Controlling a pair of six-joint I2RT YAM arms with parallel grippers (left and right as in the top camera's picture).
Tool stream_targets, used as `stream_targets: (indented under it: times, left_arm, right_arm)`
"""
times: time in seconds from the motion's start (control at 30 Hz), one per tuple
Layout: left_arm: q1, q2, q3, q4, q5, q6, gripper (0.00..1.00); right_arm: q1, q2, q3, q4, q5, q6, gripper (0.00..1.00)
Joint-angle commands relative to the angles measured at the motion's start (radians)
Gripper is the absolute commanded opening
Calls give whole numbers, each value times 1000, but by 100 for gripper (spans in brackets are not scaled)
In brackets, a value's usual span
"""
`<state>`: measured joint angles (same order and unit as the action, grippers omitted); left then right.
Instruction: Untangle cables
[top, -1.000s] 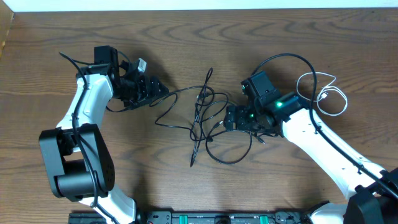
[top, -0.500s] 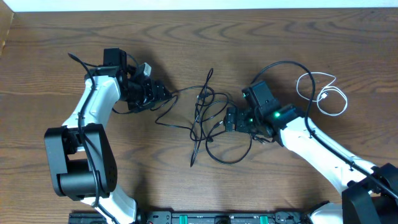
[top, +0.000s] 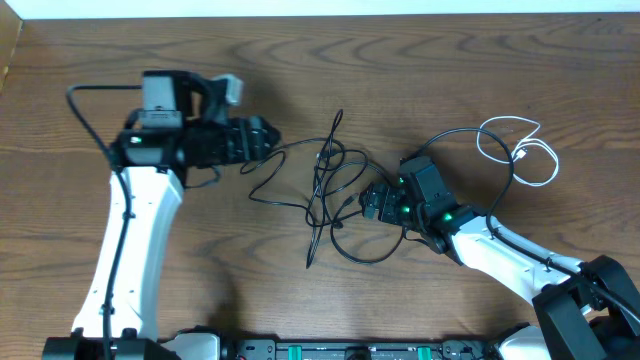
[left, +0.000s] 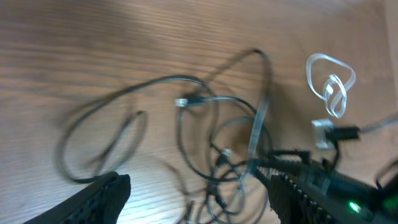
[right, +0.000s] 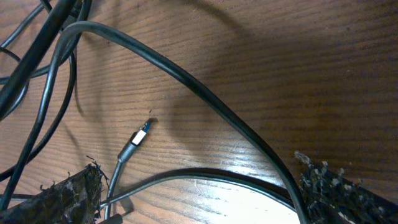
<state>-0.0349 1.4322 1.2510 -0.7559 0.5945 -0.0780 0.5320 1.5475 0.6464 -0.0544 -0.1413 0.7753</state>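
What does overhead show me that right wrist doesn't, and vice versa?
Only overhead: the left gripper, the white cable lying apart at the right, and the whole black tangle between the arms. Only right wrist: a close look at a small plug with a light tip, lying on the table ahead of the open right fingers. Both: strands of that tangle on the wood.

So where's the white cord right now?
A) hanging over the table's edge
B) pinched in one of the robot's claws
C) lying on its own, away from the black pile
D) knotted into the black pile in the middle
C: the white cord lies in loose loops off to one side, well clear of the black tangle in the middle.
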Motion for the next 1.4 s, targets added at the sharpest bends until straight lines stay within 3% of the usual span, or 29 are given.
stream_targets:
  times: [0.0, 0.2, 0.6, 0.67, 0.7, 0.73, 0.77, 0.83, 1.13, 1.37]
  left_arm:
    - [-100, 19, 6, 10, -64, -2, 76]
    - [-253, 85, 6, 46, -254, -2, 76]
    - [-364, 298, 6, 117, -300, -50, 74]
    - [-364, 322, 6, 118, -300, -55, 64]
    - [-364, 328, 6, 118, -300, -55, 54]
    - [-363, 328, 6, 117, -300, -55, 33]
    - [-363, 327, 7, 117, -300, -55, 22]
    - [-363, 312, 7, 109, -300, -55, 11]
    - [-359, 157, 10, 74, -290, -55, 8]
    - [-324, 50, 10, 27, -289, -78, 8]
  right_arm:
    - [6, 4, -7, 6, 8, 1, 99]
    - [6, 4, -7, -5, 8, 1, 99]
    - [6, 4, -7, -14, 6, 2, 99]
    - [6, 4, -7, -13, -5, 2, 99]
    - [6, 4, -7, -13, -13, 2, 99]
    - [6, 4, -7, -13, -21, 2, 99]
    - [6, 4, -7, -13, -25, 2, 99]
    - [6, 4, -7, -13, -27, 2, 99]
    - [6, 4, -7, -13, -77, 2, 97]
    - [6, 4, -7, -17, -79, 2, 64]
